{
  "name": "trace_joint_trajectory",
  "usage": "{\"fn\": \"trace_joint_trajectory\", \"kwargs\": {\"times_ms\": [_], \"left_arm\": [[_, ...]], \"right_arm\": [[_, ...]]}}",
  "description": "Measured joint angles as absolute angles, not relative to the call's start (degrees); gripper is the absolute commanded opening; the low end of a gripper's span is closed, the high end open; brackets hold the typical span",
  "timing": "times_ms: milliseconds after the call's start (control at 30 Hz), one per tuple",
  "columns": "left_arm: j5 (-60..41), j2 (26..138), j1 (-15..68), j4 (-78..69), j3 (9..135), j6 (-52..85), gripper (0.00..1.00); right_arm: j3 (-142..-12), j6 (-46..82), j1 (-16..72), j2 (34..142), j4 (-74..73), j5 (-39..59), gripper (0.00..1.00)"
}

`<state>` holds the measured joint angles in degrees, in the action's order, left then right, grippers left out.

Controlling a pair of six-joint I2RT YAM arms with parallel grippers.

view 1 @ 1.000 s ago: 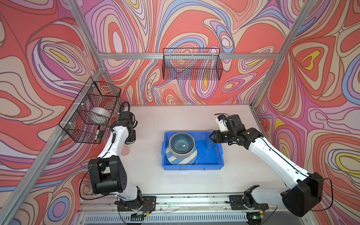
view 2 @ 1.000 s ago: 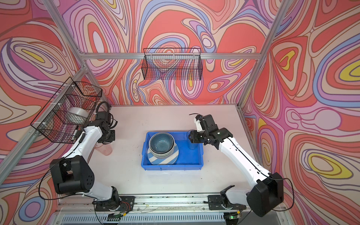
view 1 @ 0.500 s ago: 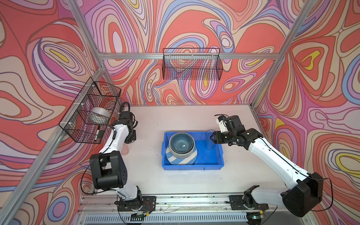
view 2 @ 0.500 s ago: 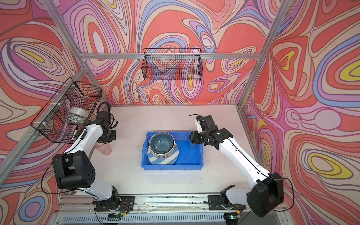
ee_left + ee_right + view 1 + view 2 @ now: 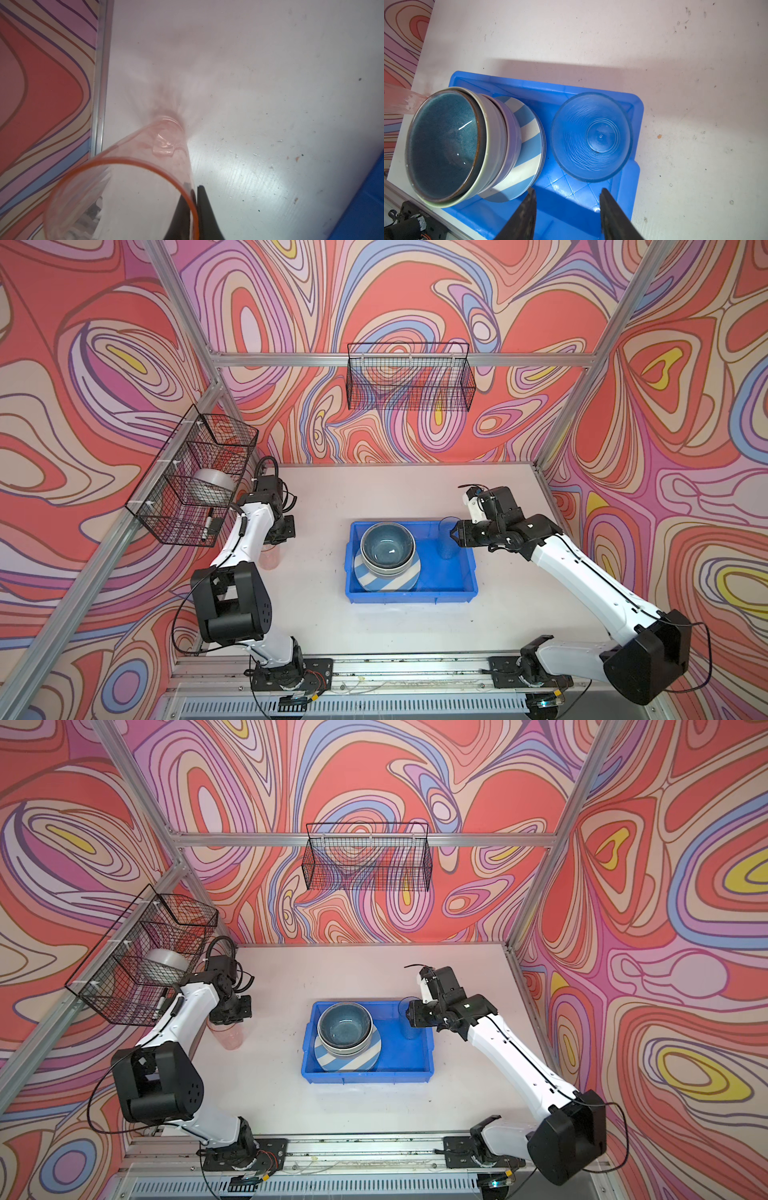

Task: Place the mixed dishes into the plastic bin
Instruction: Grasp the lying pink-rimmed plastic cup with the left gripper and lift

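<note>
Remaining outside the blue bin point(image 5: 446, 574) is only the pink tumbler point(image 5: 270, 558), rim pinched by the left gripper point(image 5: 194, 187); the right gripper point(image 5: 568, 190) hangs open, empty.

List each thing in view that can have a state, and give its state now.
pink tumbler, upright on the table, rim pinched by the left gripper.
left gripper, shut on the pink tumbler.
blue tumbler, upright in the bin, not held.
right gripper, open, holding nothing.
bowls, nested, stacked on the plate.
plate, flat in the bin under the bowls.
tape roll, lying in the side basket.
</note>
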<state>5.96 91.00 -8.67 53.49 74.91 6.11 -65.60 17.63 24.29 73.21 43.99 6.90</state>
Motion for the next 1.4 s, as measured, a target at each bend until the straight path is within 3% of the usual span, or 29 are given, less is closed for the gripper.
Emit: {"fn": "trace_joint_trajectory", "kwargs": {"times_ms": [200,467,833,1400], "left_arm": [[-0.6,88.5,-6.6,56.1,75.2,7.5,0.00],[-8.7,83.5,2.1,57.7,74.0,10.7,0.01],[-9.5,79.7,6.9,56.4,66.3,14.3,0.03],[-9.7,79.6,10.2,55.5,66.2,16.8,0.35]], "right_arm": [[-65.7,17.6,24.3,73.1,44.8,6.8,0.50],[-66.8,17.7,24.3,72.9,45.8,6.8,0.50],[-67.6,18.7,24.3,72.7,46.3,7.0,0.50],[-67.6,20.1,24.3,72.7,45.7,9.1,0.50]]}}
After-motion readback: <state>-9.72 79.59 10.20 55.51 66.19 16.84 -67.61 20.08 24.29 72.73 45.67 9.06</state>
